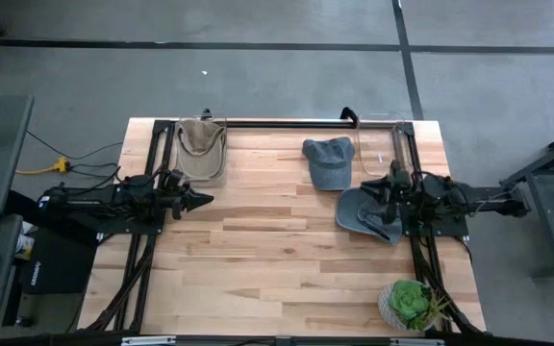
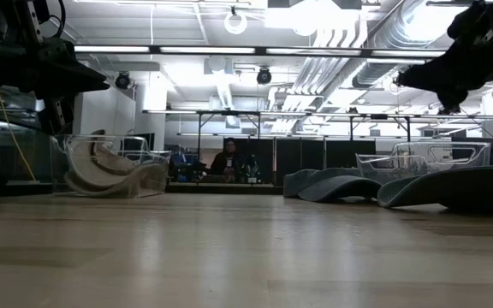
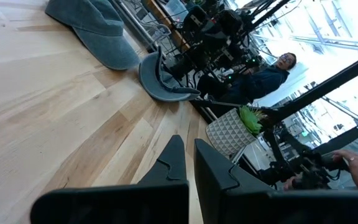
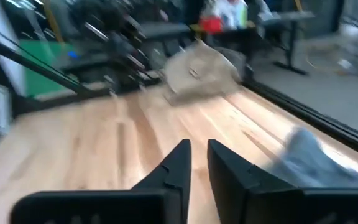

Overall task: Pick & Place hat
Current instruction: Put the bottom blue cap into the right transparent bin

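Hiding part of a grey hat [image 1: 364, 213], right gripper [image 1: 385, 192], blurred wrist view

No readable text, labels, brands or numbers anywhere in view.

**Surfaces and materials, counter and contents**

Pale butcher-block wood counter [image 1: 258, 250]: joined strips, smooth, low sheen; light pools on it in the low view. Black metal frame rail [image 1: 287, 123] along the far edge, matt.

Blue-grey cloth cap [image 1: 328, 161]: soft woven fabric, matt, seamed crown. Second blue-grey cloth cap [image 1: 362, 213]: same dull fabric, stiffer brim. Tan cloth hat [image 1: 200, 146]: matt, slightly coarse weave, lying in a clear plastic bin [image 2: 109, 167], glossy with glints on its walls. Second clear plastic bin [image 1: 378, 144]: equally glossy.

Green succulent in white faceted pot [image 1: 407, 306]: pot matt, patterned.

Left hand [image 3: 188, 163] and right hand [image 4: 197, 163]: dark moulded plastic fingers, matt.
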Motion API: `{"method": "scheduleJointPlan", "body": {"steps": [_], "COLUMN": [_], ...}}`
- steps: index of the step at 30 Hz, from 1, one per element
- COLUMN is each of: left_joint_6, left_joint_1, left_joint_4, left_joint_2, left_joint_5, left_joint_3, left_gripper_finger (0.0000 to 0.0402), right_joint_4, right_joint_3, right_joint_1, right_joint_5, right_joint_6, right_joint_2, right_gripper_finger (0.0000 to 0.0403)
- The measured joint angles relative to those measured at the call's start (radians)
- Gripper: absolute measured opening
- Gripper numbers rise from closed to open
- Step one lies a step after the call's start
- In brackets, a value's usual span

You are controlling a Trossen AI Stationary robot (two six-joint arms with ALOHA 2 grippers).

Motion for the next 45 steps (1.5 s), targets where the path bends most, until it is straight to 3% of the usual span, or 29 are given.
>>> {"method": "scheduleJointPlan", "body": {"steps": [5,16,29,40,45], "left_joint_6": [0.0,0.0,0.0,0.0,0.0], "left_joint_1": [0.0,0.0,0.0,0.0,0.0], "left_joint_4": [0.0,0.001,0.001,0.0,0.001], "left_joint_2": [0.0,0.0,0.0,0.0,0.0], "left_joint_5": [0.0,0.0,0.0,0.0,0.0], "left_joint_3": [0.0,0.0,0.0,0.0,0.0], "left_gripper_finger": [0.0001,0.0001,0.0001,0.0001,0.0001], "right_joint_4": [-0.077,-0.159,-0.49,-0.605,-0.645], "right_joint_3": [0.107,0.356,0.676,0.694,0.694], "right_joint_1": [0.0,-0.029,-0.112,-0.082,-0.038], "right_joint_5": [0.09,0.087,0.081,-0.123,-0.156], "right_joint_6": [0.1,0.118,0.196,0.255,0.401], "right_joint_2": [0.084,0.43,0.732,0.845,0.849], "right_gripper_finger": [0.0103,0.0177,0.0182,0.0182,0.0182]}}
